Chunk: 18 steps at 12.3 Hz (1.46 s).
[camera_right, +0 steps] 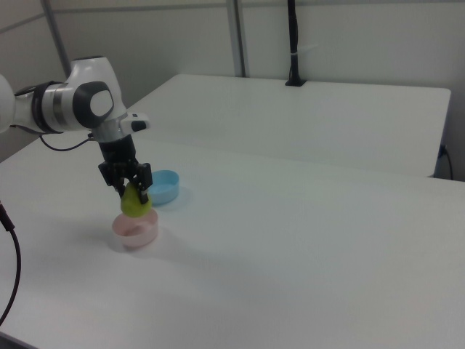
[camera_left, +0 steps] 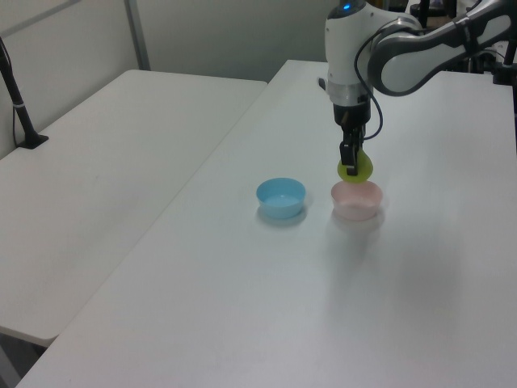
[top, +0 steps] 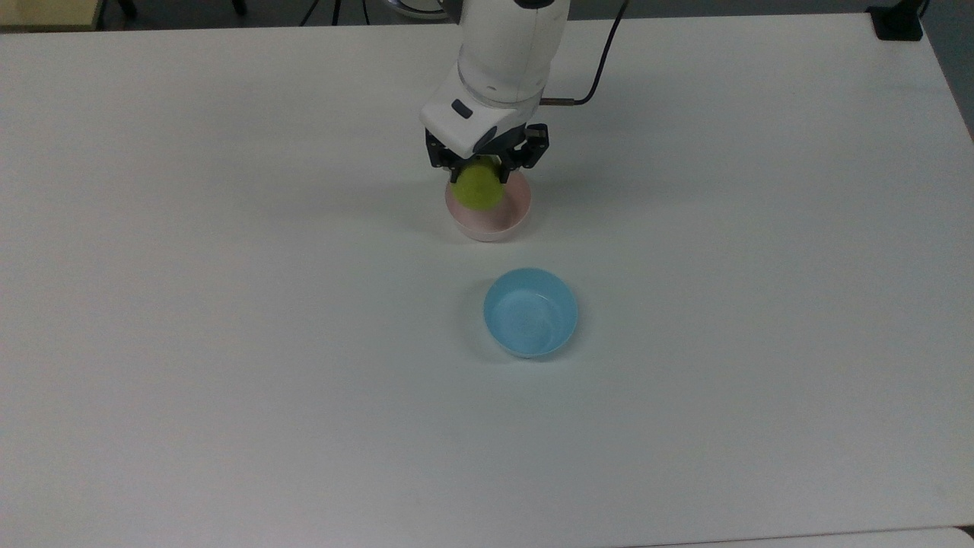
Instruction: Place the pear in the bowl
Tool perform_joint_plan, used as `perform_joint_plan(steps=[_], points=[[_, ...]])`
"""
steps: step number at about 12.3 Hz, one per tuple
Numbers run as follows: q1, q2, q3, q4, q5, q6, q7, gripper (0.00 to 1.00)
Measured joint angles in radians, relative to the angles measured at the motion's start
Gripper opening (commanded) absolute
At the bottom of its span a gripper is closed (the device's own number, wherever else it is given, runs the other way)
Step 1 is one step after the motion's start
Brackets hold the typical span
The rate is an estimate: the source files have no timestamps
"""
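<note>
we see the white franka arm reaching down over the white table point(top: 228, 342), its last link near upright and its black two-finger gripper point(top: 481, 169) pointing straight down, a thin dark cable looping off the wrist toward the top view's right. the fingers are closed fairly wide apart on the small rounded yellow-green pear point(top: 479, 188), which hangs from them clear of the table. directly under the gripper sits the small round pale pink plastic bowl point(top: 508, 218); in the top view the pear covers the bowl's upper left part, and in the left view the pear point(camera_left: 355, 167) hangs just above the bowl's point(camera_left: 356, 202) rim, toward its far side. in the right view the gripper point(camera_right: 131, 185) holds the pear point(camera_right: 135, 203) just over the pink bowl point(camera_right: 136, 230), the fruit's lower end close to the rim; we cannot tell whether it touches. the small round light blue plastic bowl point(top: 530, 312) stands apart from the gripper, below it and slightly toward the top view's right, near the pink bowl but not touching it.
</note>
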Motion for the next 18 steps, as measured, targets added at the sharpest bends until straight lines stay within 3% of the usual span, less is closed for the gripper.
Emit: perform_joint_plan(steps=[3, 5, 6, 7, 12, 18], points=[[0.033, 0.030, 0.001, -0.009, 0.000, 0.024, 0.037, 0.38], [0.034, 0.066, 0.001, -0.015, 0.000, 0.061, 0.038, 0.52], [0.034, 0.081, 0.001, -0.016, 0.000, 0.068, 0.038, 0.79], [0.034, 0.094, 0.001, -0.016, 0.000, 0.074, 0.038, 0.99], [0.028, 0.080, -0.004, -0.006, 0.000, 0.073, 0.039, 1.00], [-0.098, -0.146, -0.020, 0.067, 0.000, -0.166, -0.072, 1.00]])
